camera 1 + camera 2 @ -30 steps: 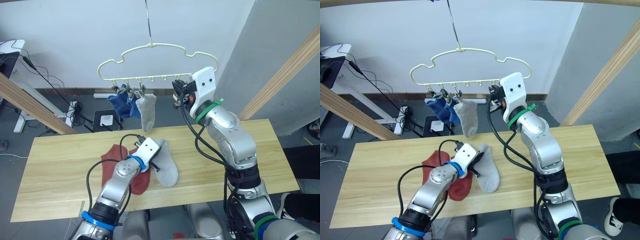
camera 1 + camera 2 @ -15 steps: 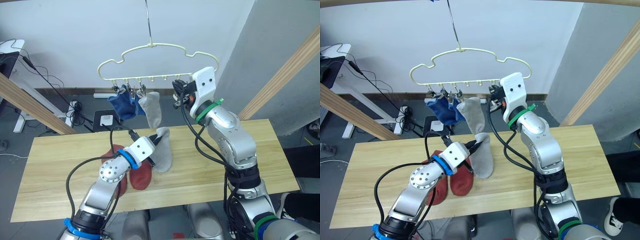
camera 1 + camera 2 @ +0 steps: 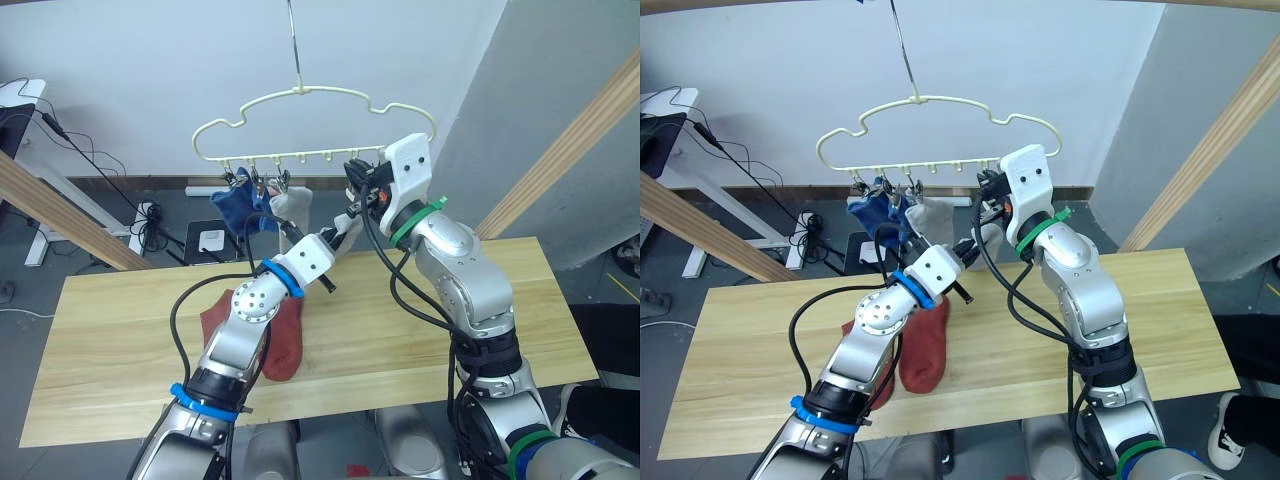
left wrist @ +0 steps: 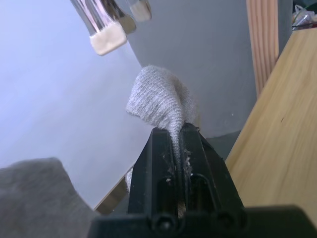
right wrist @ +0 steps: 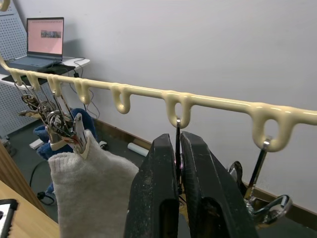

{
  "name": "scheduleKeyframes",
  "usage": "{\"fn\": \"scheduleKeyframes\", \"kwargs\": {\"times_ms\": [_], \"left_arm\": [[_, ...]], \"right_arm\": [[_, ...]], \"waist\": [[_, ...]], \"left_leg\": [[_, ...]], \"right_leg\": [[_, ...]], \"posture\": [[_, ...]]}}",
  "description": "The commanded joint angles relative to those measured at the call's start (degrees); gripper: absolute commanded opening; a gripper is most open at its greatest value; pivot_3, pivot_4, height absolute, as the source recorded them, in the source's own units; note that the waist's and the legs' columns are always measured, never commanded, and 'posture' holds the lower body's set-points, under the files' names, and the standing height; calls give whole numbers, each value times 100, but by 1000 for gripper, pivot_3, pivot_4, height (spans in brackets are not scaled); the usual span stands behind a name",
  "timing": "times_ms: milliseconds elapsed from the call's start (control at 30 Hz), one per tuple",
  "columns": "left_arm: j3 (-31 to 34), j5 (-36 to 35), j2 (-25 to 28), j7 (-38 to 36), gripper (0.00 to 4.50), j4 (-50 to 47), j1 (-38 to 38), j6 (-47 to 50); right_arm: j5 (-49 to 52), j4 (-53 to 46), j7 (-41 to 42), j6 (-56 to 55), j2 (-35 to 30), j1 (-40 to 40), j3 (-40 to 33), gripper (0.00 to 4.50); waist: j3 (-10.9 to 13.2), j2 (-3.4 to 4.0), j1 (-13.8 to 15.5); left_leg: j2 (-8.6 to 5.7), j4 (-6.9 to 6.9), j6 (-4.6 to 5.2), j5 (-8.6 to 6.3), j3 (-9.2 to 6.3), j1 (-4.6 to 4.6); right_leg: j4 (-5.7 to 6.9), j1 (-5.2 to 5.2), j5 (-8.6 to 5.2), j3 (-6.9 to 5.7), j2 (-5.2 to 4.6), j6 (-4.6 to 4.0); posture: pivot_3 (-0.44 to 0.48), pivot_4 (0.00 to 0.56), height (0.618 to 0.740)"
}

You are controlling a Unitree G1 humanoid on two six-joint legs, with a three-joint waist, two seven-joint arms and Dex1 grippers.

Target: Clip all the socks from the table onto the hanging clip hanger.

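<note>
At the far left, a slanted wooden pole (image 3: 60,205) crosses in front of a grey floor with cables. The long pale wood worktop (image 3: 120,330) runs across the room, and on it, left of middle, lie two rust-red socks (image 3: 275,340), overlapping, partly under the left arm.

Above them hangs the clip hanger (image 3: 300,115), pale yellow and wavy in outline, on a thin hook. At the left end of its clip row two blue socks (image 3: 235,205) hang bunched together, and just beside them a light grey sock (image 3: 290,203) hangs from the next clip (image 5: 79,136).

The left tool (image 3: 343,228) is lifted off the worktop and reaches up toward the clips. Its two black fingers (image 4: 158,158) are pinched tight on a second grey sock (image 4: 161,101), the knit bulging out past the fingertips. In the left wrist view, two metal clips with pale tips (image 4: 106,39) hang close above that sock, apart from it.

Just to the right, the right tool (image 5: 178,163) is up at the hanger's row. Its fingers are closed together around the thin wire stem of a clip (image 5: 178,131) that hangs from one of the hanger's loops. Another clip (image 5: 260,198) hangs at the next loop along.

At the far right a second wooden pole (image 3: 570,140) slants up past a grey wall panel.
</note>
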Motion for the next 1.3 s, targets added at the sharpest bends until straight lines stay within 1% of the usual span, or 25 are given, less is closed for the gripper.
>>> {"fn": "scheduleKeyframes", "kwargs": {"times_ms": [33, 167, 333, 467, 1300], "left_arm": [[-67, 103, -55, 10, 22, 234, -284, -258], [-137, 205, -68, -31, 22, 553, -597, -470], [-185, 238, -16, -126, 22, 663, -721, -647], [-92, 234, -39, -92, 22, 744, -852, -697], [185, 185, -79, 383, 22, 593, -794, -1075]], "right_arm": [[80, -262, 9, -27, 39, -69, 39, 0], [108, -300, 6, 15, 54, -41, 78, 0], [116, -341, -12, 44, 56, -11, 102, 0], [117, -345, -12, 48, 48, 9, 116, 0], [-49, -281, -8, -112, -139, 64, 303, 0]], "waist": [[0, 0, -7], [0, 0, -40], [0, 0, -87], [0, 0, -90], [0, 0, -90]], "left_leg": [[0, 1, 0, 0, 0, 0], [-1, 2, 0, 0, 0, 0], [0, 0, 0, 0, 0, -1], [-1, 1, 0, 0, -1, -1], [-1, 1, 0, 0, -1, -1]], "right_leg": [[0, 0, 0, 0, 0, 0], [0, 1, 0, 0, 0, 0], [-1, 1, 0, 0, -1, 1], [0, 1, 0, 0, 0, 1], [-2, 1, 0, 0, 0, 1]], "posture": [[-243, 286, 740], [-245, 289, 740], [-246, 290, 740], [-247, 289, 740], [-244, 291, 740]]}}
